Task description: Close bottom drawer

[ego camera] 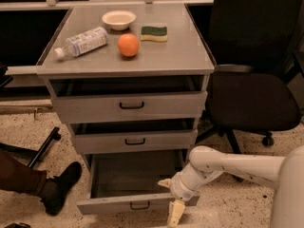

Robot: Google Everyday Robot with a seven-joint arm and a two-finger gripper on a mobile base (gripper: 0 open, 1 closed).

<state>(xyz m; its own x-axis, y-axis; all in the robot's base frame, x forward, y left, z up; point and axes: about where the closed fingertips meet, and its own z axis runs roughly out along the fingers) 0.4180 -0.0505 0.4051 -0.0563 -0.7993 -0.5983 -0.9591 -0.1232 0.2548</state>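
The gripper (170, 198) is at the right end of the pulled-out bottom drawer (114, 205); its jaws are open, astride the drawer's front; the cabinet (142, 63) lies straight behind.

- The smooth white tubular arm (237, 165) has a rounded, glossy shell; no cables, screws or markings can be made out on it.
- It widens into a bulbous white wrist joint (187, 184), ringed by faint darker seams.
- A broad, pale grey-white curved body shell (289, 194) fills the lower right edge.
- The cream-tipped two-finger gripper (165, 202) sits at the right end of the front panel of the grey metal bottom drawer (109, 204). Its short, tapered, yellowish-cream fingers (175, 213) are spread apart.
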